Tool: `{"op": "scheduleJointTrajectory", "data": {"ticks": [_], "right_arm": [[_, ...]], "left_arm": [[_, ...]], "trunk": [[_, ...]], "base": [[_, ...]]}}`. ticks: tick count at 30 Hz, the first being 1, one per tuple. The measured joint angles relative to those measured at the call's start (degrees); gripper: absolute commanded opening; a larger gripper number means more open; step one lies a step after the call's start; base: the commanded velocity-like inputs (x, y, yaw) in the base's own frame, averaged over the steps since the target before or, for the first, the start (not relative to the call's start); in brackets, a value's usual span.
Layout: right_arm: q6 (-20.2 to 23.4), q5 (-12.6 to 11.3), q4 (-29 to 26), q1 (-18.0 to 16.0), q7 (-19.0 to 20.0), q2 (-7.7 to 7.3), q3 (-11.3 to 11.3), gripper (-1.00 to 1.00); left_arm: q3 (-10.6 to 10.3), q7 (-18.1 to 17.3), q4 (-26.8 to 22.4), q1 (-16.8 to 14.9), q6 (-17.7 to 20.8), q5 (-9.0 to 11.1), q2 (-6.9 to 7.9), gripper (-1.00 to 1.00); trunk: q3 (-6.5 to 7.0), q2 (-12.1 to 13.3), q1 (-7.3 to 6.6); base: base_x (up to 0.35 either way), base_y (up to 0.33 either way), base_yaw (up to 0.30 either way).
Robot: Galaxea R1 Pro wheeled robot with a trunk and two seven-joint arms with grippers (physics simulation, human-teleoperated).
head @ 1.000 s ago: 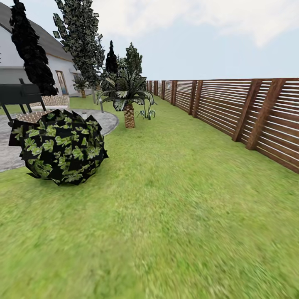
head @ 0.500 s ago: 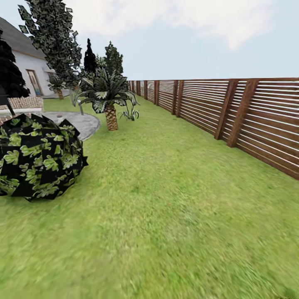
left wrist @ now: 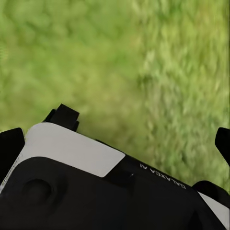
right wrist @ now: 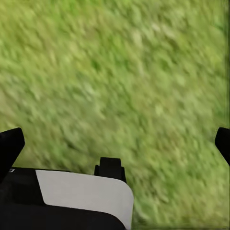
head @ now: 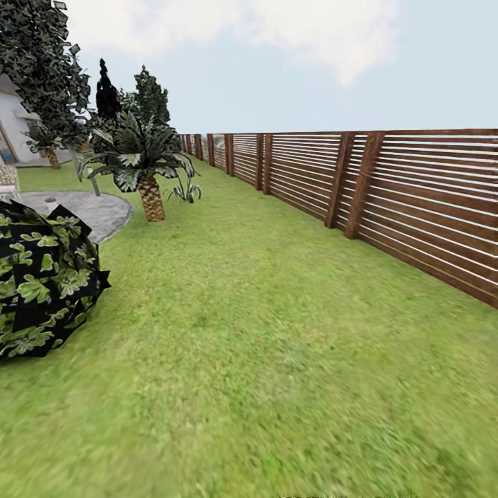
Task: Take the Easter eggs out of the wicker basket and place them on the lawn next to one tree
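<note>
Lawn (head: 277,332) ahead, view panned right; bush (head: 41,277) sliding off left. No basket yet. Both grippers spread, empty.

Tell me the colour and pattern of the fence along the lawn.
The fence is reddish-brown wood with horizontal slats and thicker slanted posts, best seen in the head view.

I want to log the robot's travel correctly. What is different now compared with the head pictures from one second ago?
The whole view has swung rightward, so the camera turned. The leafy bush, palm and paved patch slid left, and more of the fence shows. Nothing was grasped or released. The things themselves kept their places on the lawn.
</note>
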Motion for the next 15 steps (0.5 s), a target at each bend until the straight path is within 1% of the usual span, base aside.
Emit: {"op": "scheduleJointTrajectory", "data": {"ticks": [3, 5, 9, 15], "right_arm": [[0.0, -0.01, -0.03, 0.0, 0.0, -0.08, 0.0, 1.0], [0.03, 0.05, 0.01, 0.0, 0.0, 0.01, 0.04, 1.0], [0.07, 0.07, 0.01, 0.0, -0.03, 0.21, 0.08, 1.0], [0.09, 0.0, 0.01, 0.0, -0.07, -0.02, 0.08, 1.0]], "left_arm": [[0.0, 1.89, 0.01, 0.01, -0.01, 0.03, 0.0, 1.0], [-0.01, 4.94, 0.02, 0.04, -0.01, 0.08, -0.08, 1.0], [0.0, 5.52, 0.0, 0.13, -0.01, 0.11, -0.1, 1.0], [0.01, 5.59, -0.04, 0.36, -0.01, 0.16, -0.25, 1.0]], "trunk": [[0.0, 0.0, 0.0], [0.0, 0.0, 0.0], [0.0, 0.0, 0.0], [0.02, 0.0, 0.0]], "base": [[0.0, 0.0, -0.285], [0.0, 0.0, -0.285], [0.0, 0.0, -0.285], [0.0, 0.0, -0.285]]}}
